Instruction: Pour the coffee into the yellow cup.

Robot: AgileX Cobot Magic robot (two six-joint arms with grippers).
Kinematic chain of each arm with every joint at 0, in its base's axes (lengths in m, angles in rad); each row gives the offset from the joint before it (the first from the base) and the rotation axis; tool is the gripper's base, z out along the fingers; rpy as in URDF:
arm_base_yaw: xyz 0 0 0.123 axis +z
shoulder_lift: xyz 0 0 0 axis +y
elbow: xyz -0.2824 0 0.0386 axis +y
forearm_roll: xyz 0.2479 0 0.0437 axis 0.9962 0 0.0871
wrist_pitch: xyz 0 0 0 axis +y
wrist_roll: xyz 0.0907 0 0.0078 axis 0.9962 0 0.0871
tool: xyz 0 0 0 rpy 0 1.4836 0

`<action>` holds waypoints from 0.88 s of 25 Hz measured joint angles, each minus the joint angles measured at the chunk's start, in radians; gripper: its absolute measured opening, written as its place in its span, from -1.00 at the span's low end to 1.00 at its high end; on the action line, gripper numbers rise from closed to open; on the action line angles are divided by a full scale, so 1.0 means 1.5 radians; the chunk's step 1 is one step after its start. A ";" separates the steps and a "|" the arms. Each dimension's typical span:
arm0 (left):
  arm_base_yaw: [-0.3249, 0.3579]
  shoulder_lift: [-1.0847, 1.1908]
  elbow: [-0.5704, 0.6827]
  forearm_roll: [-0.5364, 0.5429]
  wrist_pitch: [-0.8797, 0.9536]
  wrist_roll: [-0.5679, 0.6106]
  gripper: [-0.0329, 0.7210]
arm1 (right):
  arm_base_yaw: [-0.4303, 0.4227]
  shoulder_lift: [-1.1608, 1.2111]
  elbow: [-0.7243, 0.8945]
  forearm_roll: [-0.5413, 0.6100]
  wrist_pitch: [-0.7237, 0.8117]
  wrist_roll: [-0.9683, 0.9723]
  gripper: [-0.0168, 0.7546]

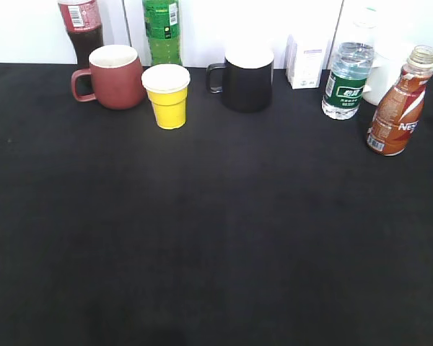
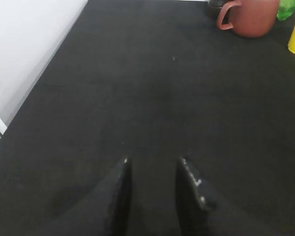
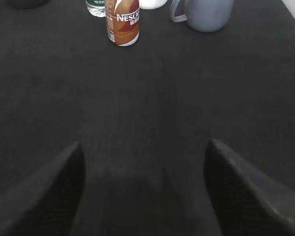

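The coffee (image 1: 398, 104) is brown liquid in a curvy clear plastic bottle with an orange-brown and white label and a gold ring at the neck. It stands upright, with no cap visible on its open neck, on the black worktop (image 1: 216, 238) at the far right, nothing touching it. The right wrist view shows its labelled lower half upright too. The yellow cup (image 1: 167, 96) is a small tapered paper cup with a white rim, standing upright and mouth up at the back left, well apart from the bottle.
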 joint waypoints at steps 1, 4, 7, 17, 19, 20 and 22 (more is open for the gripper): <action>0.000 0.000 0.000 0.000 0.000 0.000 -0.28 | 0.000 0.000 0.000 0.000 0.000 0.000 0.57; 0.000 0.000 0.000 0.000 0.000 0.000 -0.28 | 0.000 0.000 0.000 0.000 0.000 0.000 0.57; 0.000 0.000 0.000 0.000 0.000 0.000 -0.28 | 0.000 0.000 0.000 0.000 0.000 0.000 0.57; 0.000 0.067 -0.027 0.000 -0.058 0.000 0.21 | 0.000 0.000 0.000 0.000 0.000 0.000 0.57; 0.000 0.143 -0.040 0.000 -0.167 0.000 0.49 | 0.000 0.000 0.000 0.000 0.000 0.000 0.57; 0.000 0.184 -0.040 -0.006 -0.250 0.000 0.52 | 0.000 0.000 0.000 0.000 0.000 0.000 0.57; 0.000 0.268 -0.040 -0.024 -0.433 0.000 0.54 | 0.000 0.000 0.000 0.000 0.000 0.000 0.57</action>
